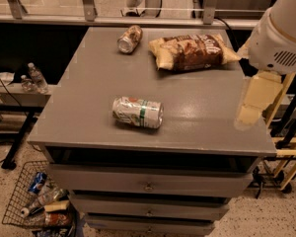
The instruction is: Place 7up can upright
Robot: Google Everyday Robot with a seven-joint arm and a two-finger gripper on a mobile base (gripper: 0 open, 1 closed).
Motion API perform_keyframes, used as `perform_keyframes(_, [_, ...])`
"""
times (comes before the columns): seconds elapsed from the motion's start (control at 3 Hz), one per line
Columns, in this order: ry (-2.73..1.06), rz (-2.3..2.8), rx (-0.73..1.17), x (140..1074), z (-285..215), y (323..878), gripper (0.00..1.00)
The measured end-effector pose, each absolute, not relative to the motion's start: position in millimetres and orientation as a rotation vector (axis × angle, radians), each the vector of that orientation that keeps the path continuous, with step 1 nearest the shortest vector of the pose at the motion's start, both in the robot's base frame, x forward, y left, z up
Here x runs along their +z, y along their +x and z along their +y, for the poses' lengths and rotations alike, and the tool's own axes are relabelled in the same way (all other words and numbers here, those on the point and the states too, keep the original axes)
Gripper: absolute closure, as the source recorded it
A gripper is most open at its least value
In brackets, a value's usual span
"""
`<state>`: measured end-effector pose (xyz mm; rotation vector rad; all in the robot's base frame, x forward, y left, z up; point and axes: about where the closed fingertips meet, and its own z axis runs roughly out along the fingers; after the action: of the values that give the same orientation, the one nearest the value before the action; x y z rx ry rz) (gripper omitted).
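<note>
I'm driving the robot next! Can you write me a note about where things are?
Gripper: over the table's right edge, away from the 7up can, not holding it.
7up can: lying on its side near the table's front middle.
Done: nothing yet.
Left: reach it, grab it, stand it upright.
Also at the back: a brownish can and a chip bag.

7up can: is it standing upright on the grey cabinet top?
No, the 7up can lies on its side near the front of the cabinet top, with the tool apart from it at the right edge.
</note>
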<state>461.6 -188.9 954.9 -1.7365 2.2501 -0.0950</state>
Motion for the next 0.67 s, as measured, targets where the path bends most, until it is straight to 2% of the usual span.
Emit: perform_keyframes(0.67, [-1.845,2.391,-0.137,889,-92,511,0.0])
